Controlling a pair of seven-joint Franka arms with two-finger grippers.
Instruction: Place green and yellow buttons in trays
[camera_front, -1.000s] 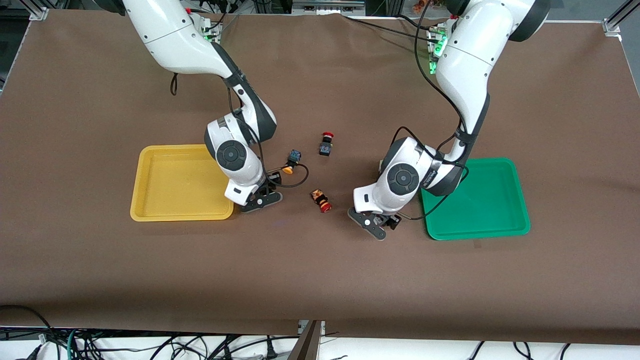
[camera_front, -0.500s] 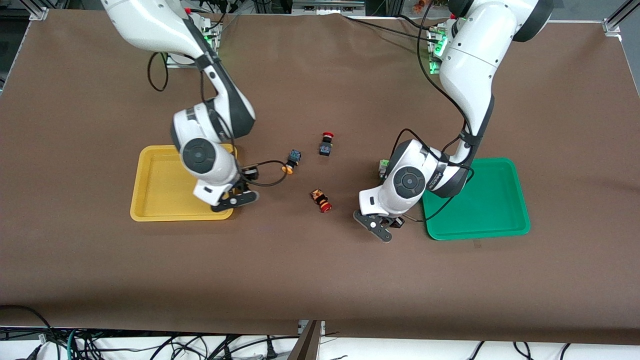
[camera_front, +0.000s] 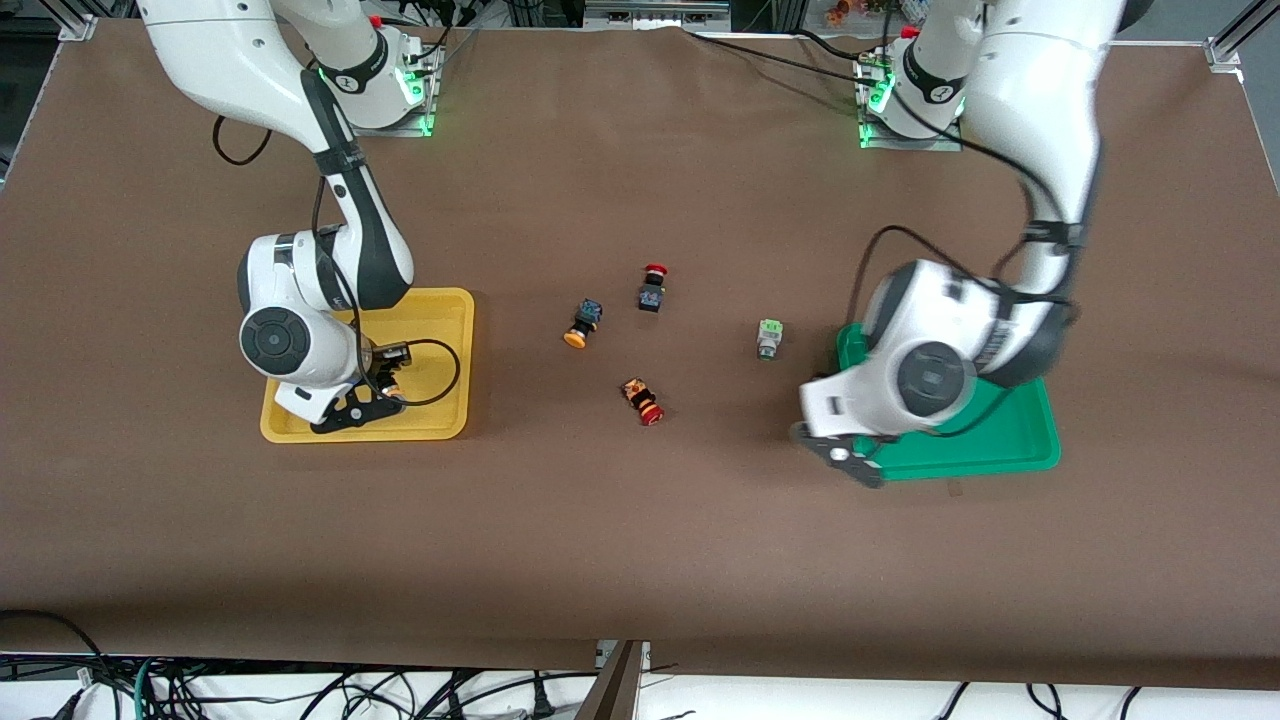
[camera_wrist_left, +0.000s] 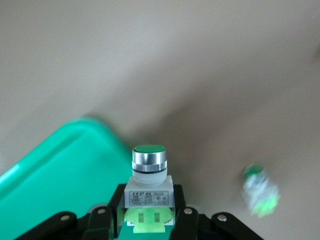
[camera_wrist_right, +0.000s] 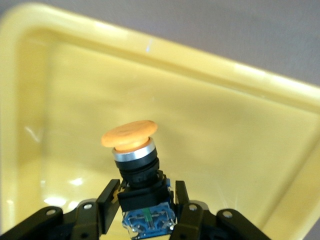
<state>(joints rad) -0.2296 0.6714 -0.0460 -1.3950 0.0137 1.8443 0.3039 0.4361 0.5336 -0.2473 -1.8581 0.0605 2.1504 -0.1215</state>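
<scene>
Carrying loads to both trays | yellow tray, green tray: no buttons seen inside | right tool grips yellow button over yellow tray | left tool grips green button at green tray's rim | one yellow button, one green button remain on desk

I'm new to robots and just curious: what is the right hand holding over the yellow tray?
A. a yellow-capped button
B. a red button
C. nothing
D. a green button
A: the right wrist view shows the right hand shut on a yellow-capped button above the yellow tray.
</scene>
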